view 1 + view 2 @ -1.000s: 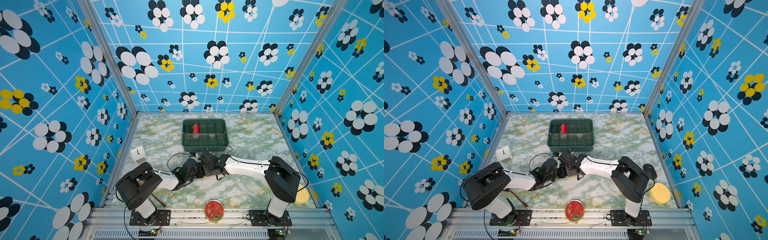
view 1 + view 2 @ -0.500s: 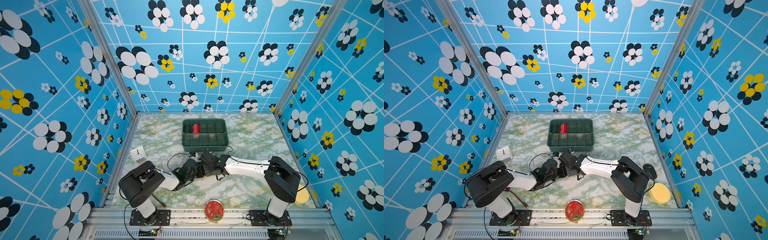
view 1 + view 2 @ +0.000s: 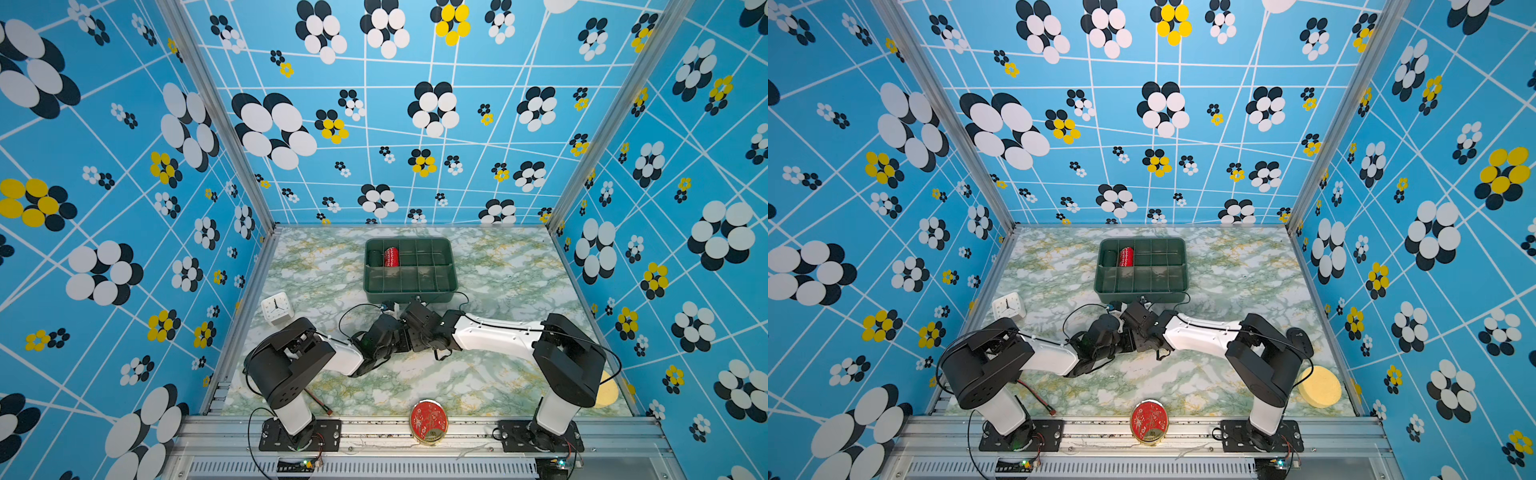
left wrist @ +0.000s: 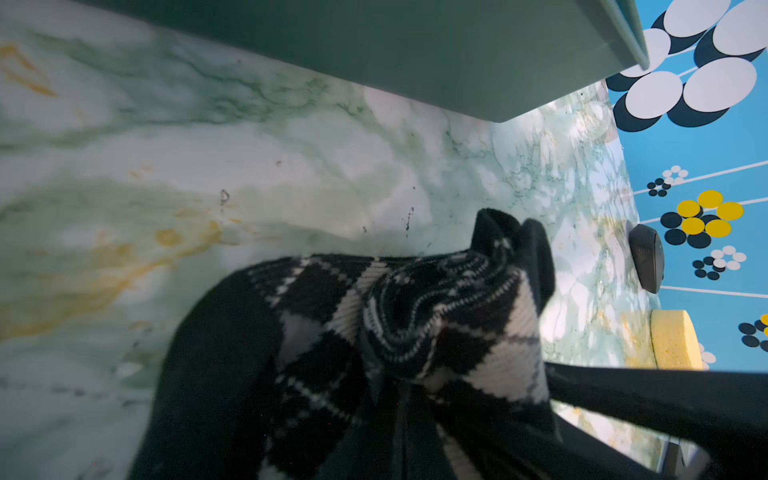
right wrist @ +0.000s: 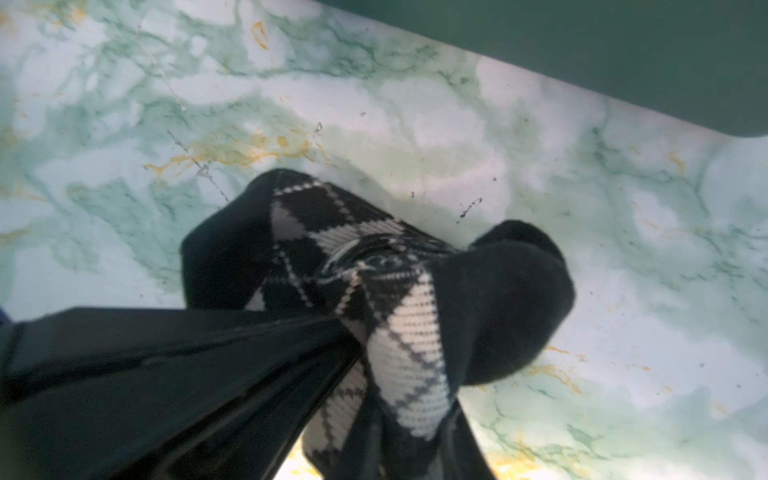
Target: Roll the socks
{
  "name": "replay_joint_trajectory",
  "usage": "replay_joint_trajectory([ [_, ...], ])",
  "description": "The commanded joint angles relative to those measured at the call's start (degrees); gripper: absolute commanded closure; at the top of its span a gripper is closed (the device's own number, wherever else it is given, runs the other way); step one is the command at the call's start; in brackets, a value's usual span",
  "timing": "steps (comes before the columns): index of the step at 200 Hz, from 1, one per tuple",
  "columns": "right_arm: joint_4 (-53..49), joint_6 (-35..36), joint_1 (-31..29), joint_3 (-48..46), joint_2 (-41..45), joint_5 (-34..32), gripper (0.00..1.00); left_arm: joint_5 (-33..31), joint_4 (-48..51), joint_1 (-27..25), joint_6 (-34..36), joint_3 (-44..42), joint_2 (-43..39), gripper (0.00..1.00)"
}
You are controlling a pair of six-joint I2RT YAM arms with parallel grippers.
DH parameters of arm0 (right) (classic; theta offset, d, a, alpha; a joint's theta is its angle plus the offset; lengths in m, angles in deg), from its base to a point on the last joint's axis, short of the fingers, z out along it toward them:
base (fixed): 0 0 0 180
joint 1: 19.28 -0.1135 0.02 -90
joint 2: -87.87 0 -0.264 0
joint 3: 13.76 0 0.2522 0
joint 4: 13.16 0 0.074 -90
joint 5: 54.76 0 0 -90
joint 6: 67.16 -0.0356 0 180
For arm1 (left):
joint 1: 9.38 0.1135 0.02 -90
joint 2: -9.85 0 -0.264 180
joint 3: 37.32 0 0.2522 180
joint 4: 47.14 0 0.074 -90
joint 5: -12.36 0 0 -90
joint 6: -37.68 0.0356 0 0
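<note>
Now socks [image 4: 415, 324] bunched on marble, black with grey-white argyle; left jaws clamped on them; right jaws' state unclear.

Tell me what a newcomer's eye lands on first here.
First, the blue walls covered in black, white and yellow flowers, closing in the marble table on three sides. Next, the left arm and right arm meeting mid-table just in front of the green divided tray, where both wrist views show black argyle socks bunched up. A red roll in the tray's back row and a round red tin at the table's front edge stand out.
</note>
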Motion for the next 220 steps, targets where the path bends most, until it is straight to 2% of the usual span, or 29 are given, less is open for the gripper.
replay_joint_trajectory([
  [1, 2.5, -0.1, -0.5, -1.9, 1.5, 4.8, 0.68, -1.2, 7.7, -0.5, 1.1, -0.8, 4.6, 1.0],
  [40, 7.0, -1.3, 1.9, -6.5, 6.3, 7.8, 0.59, -0.7, 7.6, 0.2, 0.7, -1.2, 5.3, 1.0],
  [105, 15.9, -3.4, 7.5, -14.4, 14.8, 17.0, 0.5, 0.6, 7.3, 1.1, 0.3, -1.7, 5.9, 1.0],
  [137, 18.3, -5.2, 9.8, -18.2, 20.4, 18.7, 0.49, 1.2, 7.3, 1.5, 0.3, -1.3, 6.4, 1.0],
  [149, 18.6, -6.5, 11.2, -20.2, 22.5, 18.1, 0.51, 1.6, 7.2, 1.6, 0.3, -1.4, 6.5, 1.0],
  [183, 17.5, -8.5, 13.7, -24.2, 23.8, 15.6, 0.68, 2.8, 7.0, 2.3, 0.3, -1.2, 7.0, 1.0],
  [220, 20.0, -9.0, 13.7, -24.4, 19.7, 17.5, 0.73, 4.0, 6.9, 2.5, 0.4, -0.5, 8.0, 1.0],
])
